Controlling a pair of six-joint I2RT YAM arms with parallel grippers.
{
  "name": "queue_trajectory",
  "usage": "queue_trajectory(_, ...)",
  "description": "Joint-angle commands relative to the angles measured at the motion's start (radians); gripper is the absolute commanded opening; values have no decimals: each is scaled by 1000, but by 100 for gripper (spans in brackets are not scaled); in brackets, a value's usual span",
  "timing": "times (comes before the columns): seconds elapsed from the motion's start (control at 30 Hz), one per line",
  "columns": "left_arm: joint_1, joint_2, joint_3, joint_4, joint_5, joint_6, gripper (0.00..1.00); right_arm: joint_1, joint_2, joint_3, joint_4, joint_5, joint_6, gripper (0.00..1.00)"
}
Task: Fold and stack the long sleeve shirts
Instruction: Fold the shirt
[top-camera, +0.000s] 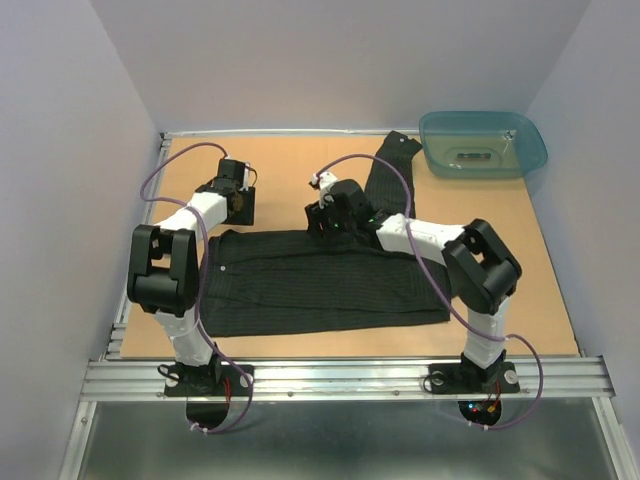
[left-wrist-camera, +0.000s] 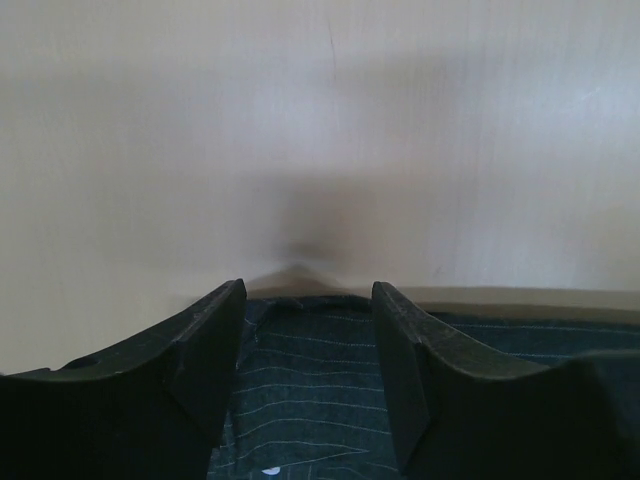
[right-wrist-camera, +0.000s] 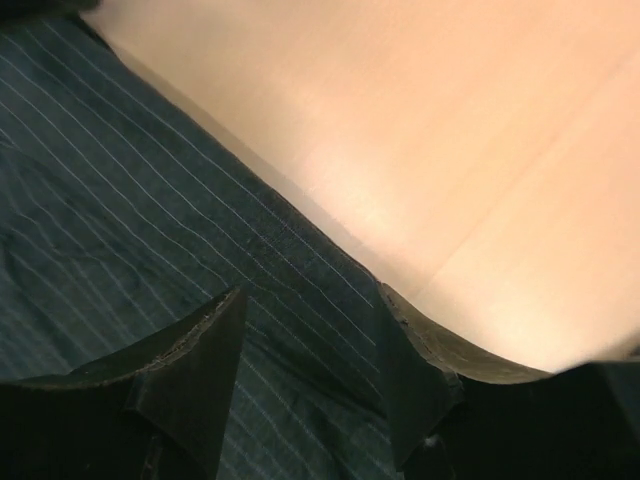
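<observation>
Though both pairs sit low at the far edge of the shirt, neither is clamped on anything. The left fingers (left-wrist-camera: 195, 375) stand apart with a clear gap. In that gap lies the hem of the black pinstriped shirt (left-wrist-camera: 310, 390), with the pale desk (left-wrist-camera: 320, 120) bare beyond it. Whether the tips press on the cloth cannot be told from the wrist view.

The right fingers (right-wrist-camera: 190, 380) are spread about as wide. Striped cloth fills the space between them, and the shirt's edge runs slantwise just past the tips onto the desk.

From above, the left arm (top-camera: 190, 215) reaches forward to the shirt's far left corner. The right arm (top-camera: 420, 235) leans in toward the middle of the same far edge, so the 2 pairs of fingers are well apart along it.

The shirt lies flat across the near middle of the desk as a broad dark rectangle between the 2 arms. 1 sleeve (top-camera: 388, 170) stretches away from its far right part toward the back of the desk. That sleeve ends just beside a teal tub (top-camera: 530, 158), which stands in the far right corner.
</observation>
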Motion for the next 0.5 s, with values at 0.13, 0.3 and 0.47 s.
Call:
queue_trajectory(0.13, 5, 43, 88, -51, 6, 98, 64, 51, 153, 107, -11, 36, -99, 60)
queue_trajectory(0.3, 5, 77, 108, -58, -18, 112, 63, 52, 180, 64, -6, 62, -81, 60)
queue_trajectory(0.47, -9, 93, 118, -96, -5, 126, 59, 52, 171, 6, 0, 72, -65, 60)
